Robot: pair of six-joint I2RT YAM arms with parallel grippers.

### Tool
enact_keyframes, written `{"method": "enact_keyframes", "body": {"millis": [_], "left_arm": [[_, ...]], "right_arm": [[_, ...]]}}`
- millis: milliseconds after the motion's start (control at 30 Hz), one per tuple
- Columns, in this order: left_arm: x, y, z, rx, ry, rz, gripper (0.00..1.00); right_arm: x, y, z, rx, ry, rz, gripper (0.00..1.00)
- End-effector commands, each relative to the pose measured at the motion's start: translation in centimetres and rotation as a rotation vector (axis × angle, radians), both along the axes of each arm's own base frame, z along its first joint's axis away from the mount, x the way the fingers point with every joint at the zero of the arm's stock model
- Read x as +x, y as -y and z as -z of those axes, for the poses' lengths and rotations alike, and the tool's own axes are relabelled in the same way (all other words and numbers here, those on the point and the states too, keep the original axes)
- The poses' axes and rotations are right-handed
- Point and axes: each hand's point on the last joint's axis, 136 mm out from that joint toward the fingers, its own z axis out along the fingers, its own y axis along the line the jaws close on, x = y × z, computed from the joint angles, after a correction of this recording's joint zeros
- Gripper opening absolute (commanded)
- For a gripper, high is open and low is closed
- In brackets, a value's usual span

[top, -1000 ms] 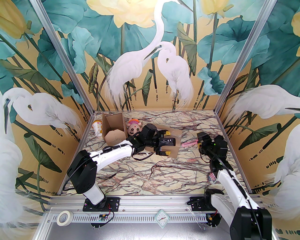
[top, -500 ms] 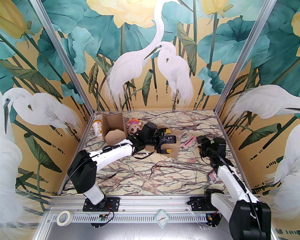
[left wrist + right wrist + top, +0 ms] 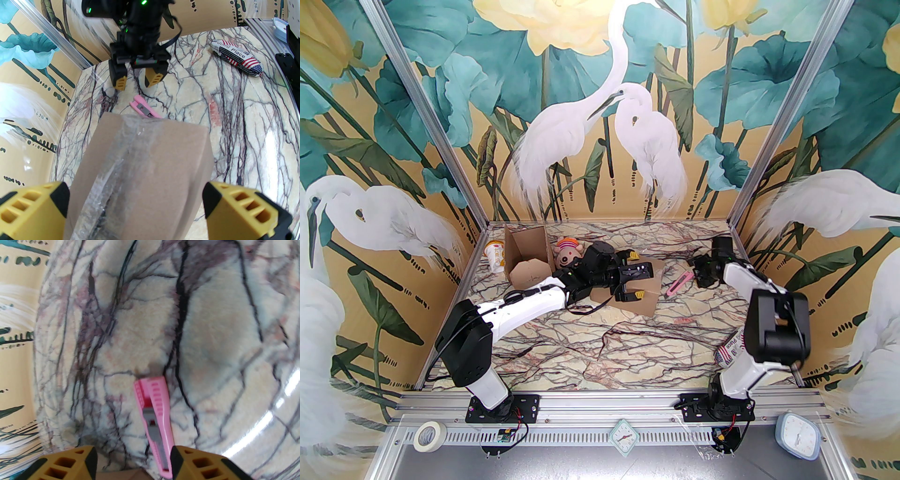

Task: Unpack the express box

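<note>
**Taped box under the left claw on a marble table**

A cream marble-patterned table [image 3: 628,347] with dark red veins stands between walls painted with egrets and lotus leaves. The sealed brown cardboard box [image 3: 652,288], clear tape along its top seam, lies mid-table toward the far side. The left gripper [image 3: 635,275] hangs over it, yellow-tipped jaws spread wide, one to each side of the box. Whether they touch the cardboard I cannot tell.

Just right of the box a pink plastic utility knife [image 3: 678,283] lies flat on the marble. The right gripper [image 3: 697,275] points at the knife's right end, jaws apart and empty.

At the far left stand an opened cardboard carton [image 3: 525,255], a plush doll [image 3: 568,252] and a yellowish paper cup [image 3: 496,255]. A flag-printed pouch [image 3: 729,351] lies near right.
</note>
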Motion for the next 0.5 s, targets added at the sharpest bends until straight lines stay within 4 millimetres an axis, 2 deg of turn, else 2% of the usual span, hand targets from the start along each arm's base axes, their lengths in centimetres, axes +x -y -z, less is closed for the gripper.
{"method": "enact_keyframes", "body": {"millis": [0, 200, 467], "left_arm": [[0.3, -0.3, 0.4, -0.001, -0.007, -0.043, 0.99], [0.5, -0.4, 1.0, 0.007, -0.014, -0.055, 1.00], [0.6, -0.7, 1.6, 0.023, -0.015, -0.067, 0.99]], "right_arm": [[0.0, -1.3, 1.2, -0.018, -0.080, -0.079, 0.58], [1.1, -1.9, 3.2, -0.039, -0.152, -0.146, 0.56], [0.7, -1.7, 4.7, -0.102, -0.248, -0.224, 0.52]]}}
